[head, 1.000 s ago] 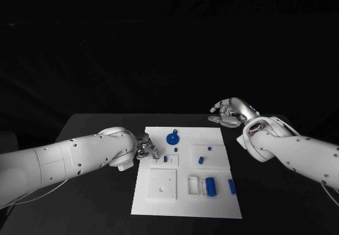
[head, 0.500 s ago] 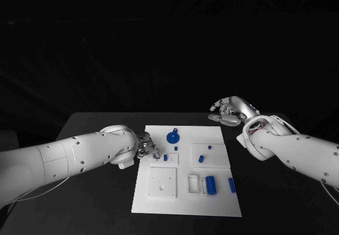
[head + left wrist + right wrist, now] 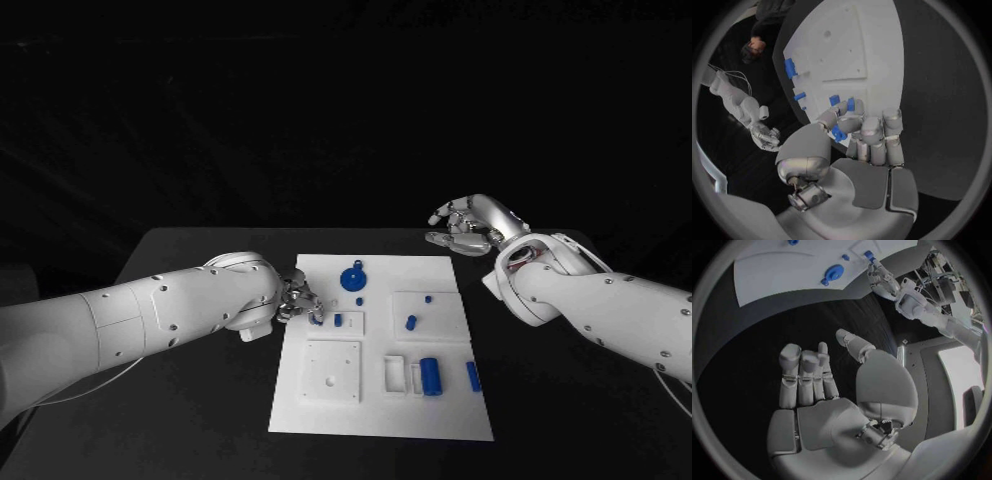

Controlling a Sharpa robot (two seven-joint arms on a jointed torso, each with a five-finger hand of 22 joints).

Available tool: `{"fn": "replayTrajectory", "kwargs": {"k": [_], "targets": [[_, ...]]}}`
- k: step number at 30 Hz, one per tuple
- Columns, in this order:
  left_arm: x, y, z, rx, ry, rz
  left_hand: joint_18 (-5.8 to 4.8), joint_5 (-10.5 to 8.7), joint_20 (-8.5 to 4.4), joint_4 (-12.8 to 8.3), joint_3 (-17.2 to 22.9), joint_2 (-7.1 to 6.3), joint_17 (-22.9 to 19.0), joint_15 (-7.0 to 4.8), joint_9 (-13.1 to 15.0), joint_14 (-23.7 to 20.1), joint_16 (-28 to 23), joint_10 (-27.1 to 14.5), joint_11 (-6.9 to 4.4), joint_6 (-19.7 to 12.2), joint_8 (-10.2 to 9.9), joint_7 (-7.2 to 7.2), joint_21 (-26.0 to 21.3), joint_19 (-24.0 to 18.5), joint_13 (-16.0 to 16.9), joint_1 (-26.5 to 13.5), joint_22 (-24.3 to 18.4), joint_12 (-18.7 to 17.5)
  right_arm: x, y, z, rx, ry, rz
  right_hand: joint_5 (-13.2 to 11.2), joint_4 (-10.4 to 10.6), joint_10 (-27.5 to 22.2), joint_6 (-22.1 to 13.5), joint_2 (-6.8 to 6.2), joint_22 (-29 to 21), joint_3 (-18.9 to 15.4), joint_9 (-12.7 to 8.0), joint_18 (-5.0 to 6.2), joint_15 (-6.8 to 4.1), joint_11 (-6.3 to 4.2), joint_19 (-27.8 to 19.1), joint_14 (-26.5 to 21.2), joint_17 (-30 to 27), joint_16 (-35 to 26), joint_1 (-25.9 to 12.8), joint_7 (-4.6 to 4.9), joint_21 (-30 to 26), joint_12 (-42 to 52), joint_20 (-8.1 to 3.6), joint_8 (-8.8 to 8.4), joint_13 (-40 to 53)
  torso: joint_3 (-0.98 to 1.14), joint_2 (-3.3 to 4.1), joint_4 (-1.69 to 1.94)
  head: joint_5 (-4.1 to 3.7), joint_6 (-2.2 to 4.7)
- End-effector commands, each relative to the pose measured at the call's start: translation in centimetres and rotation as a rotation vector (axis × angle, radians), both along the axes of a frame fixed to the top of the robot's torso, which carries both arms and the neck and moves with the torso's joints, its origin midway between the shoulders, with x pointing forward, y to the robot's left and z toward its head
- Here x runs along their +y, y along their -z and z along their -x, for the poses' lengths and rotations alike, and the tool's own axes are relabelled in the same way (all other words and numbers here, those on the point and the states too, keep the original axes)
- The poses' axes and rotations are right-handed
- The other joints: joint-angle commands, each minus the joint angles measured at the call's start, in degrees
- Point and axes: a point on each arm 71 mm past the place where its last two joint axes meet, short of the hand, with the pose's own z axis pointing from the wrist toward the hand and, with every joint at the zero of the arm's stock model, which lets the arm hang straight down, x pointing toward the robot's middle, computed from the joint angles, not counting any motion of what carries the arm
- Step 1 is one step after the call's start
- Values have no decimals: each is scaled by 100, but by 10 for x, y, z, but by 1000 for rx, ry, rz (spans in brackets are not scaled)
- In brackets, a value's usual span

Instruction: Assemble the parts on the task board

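Nearest us on the board (image 3: 378,420) we see a white square plate (image 3: 330,374) with a small hole, and to its right a white upright block (image 3: 395,377), a blue cylinder (image 3: 430,379) touching it and a smaller blue bar (image 3: 473,377) apart from them. Further back lie a blue peg (image 3: 410,323), a tiny blue stud (image 3: 427,299) and a round blue knob (image 3: 353,281); none of these has shifted since a second ago.

The left hand (image 3: 299,303) sits at the board's left edge, over the raised tile (image 3: 346,323) with its small blue piece (image 3: 338,322). From a second ago it has edged slightly towards the board. In the wrist view the left hand (image 3: 856,135) has its fingers curled and pinches a blue part (image 3: 838,134) between thumb and fingertips; from the head camera that part is mostly hidden behind the fingers, and we cannot make out its shape.

Farthest off, the right hand (image 3: 470,227) hovers beyond the board's far right corner, over the table (image 3: 202,250), much as before. In its wrist view the right hand (image 3: 826,375) holds nothing, fingers bent and apart from the thumb
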Motion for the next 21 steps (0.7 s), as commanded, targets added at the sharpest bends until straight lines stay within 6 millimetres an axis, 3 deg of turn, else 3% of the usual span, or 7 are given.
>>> {"fn": "replayTrajectory", "kwargs": {"k": [1,21], "targets": [[-2,2,1,20,28,-23,59,36,-560,42,52,54,3,17,3108,7,39,-69,-29,1401,244,-585,24,24,5,15,62,34,2,0,0,0,-16,3,43,7,-22,-29,4,93,-31,-7,487,39,0,-20,-10,7,-31,42,63,-31,10,-9,-31,-10,0,4,0,-5,-7],[-6,3,0,18,49,-46,61,81,-560,17,73,53,0,18,3120,0,41,-78,-27,1397,234,-583,28,19,0,29,64,48,4,0,1,1,-21,1,85,10,-21,-24,11,94,-35,-6,487,39,-1,-19,-9,8,-31,38,63,-31,12,-8,-29,-12,0,5,-1,-16,-30]]}}
